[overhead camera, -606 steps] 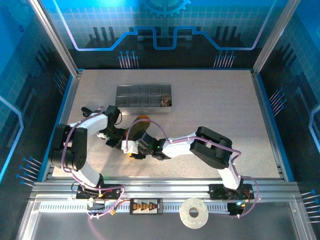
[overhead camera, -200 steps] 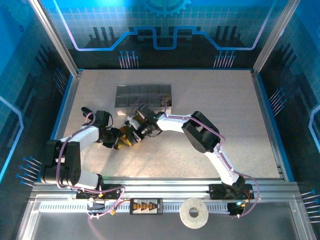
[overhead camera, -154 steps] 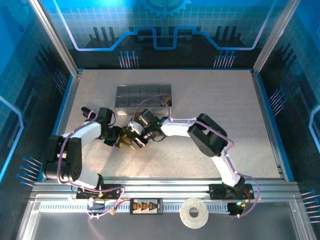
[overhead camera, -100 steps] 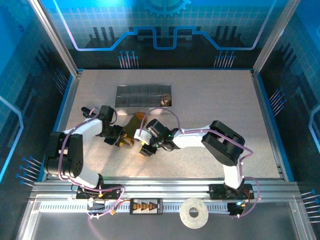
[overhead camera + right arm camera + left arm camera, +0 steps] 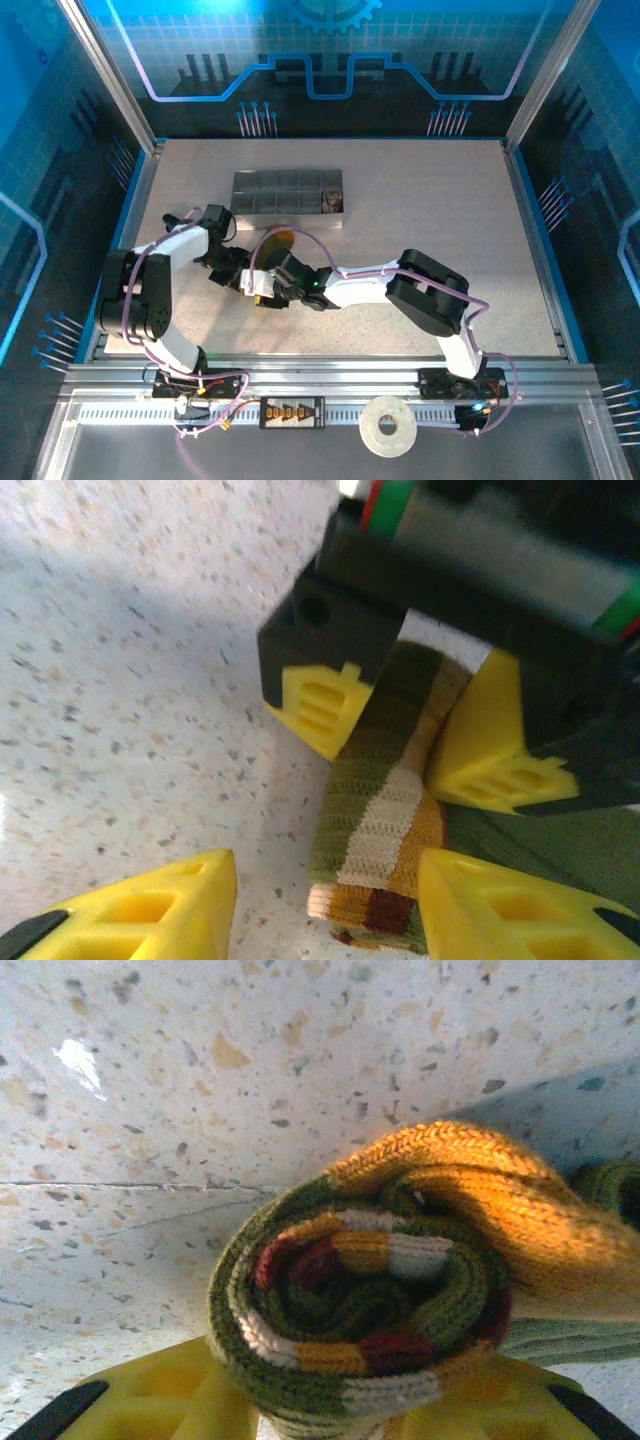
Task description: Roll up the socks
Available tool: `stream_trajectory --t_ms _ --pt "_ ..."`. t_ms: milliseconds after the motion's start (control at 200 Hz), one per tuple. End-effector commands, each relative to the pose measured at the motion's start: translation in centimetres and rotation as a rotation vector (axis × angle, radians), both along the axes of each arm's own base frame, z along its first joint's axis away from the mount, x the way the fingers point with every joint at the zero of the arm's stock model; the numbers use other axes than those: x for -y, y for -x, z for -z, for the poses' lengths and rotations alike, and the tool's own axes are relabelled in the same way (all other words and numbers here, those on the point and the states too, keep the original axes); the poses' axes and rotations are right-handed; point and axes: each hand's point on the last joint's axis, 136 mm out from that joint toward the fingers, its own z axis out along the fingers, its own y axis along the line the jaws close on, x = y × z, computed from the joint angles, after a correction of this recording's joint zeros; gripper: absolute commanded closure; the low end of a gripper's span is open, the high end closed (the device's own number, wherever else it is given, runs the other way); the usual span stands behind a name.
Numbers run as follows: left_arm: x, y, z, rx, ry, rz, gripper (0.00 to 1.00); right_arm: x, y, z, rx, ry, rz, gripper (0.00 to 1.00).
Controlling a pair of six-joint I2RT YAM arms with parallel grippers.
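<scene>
Two grippers: both sit low at the left-middle of the table (image 5: 430, 200), tips facing each other across one sock.
Olive sock (image 5: 365, 1290): wound into a tight spiral roll of olive, orange, cream and dark red bands. An orange knit part wraps over the top, and an unrolled olive length trails off to one side.
Left gripper (image 5: 400, 730): part open around the roll, one yellow finger on each side of the striped fabric, not pinching it.
Right gripper (image 5: 328, 880): fingers spread, with the end of the roll lying between them. Bare table shows between the roll and one finger. The other finger is just beside the fabric; contact there cannot be told.
Sock vs tools: the roll rests on the table, between the left gripper's fingers, its free end inside the right gripper's gap.
Beige-brown sock (image 5: 332, 201): small bundle at the right end of the tray (image 5: 270, 195); pattern too small to read.
Tray: grey, divided, just beyond the grippers.
Surface: pale speckled stone-look top, with a thin seam line in the left wrist view.
Room: blue-lit grid-patterned panels, aluminium posts, and a near rail carrying a tape roll (image 5: 388, 427).
</scene>
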Motion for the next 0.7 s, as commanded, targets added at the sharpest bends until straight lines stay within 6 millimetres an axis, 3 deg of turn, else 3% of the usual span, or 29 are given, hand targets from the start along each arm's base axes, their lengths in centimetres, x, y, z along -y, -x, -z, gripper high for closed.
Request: stream_trajectory --t_ms 0,190,450,695 --pt "-0.8 5.4 2.6 -0.235 -0.063 0.044 0.64 -0.4 -1.2 1.3 0.064 0.063 0.028 0.51" --pt "-0.6 5.1 2.5 -0.226 -0.056 0.063 0.64 -0.5 -2.4 2.3 0.097 0.103 0.065 0.55" --pt "-0.4 4.2 2.0 -0.197 -0.039 0.078 0.62 1.6 -3.5 5.8 0.044 0.228 0.170 0.74" --pt "-0.6 1.4 -1.8 -0.057 0.000 0.021 0.42 4.1 -2.0 8.8 -0.131 0.305 0.213 0.99"
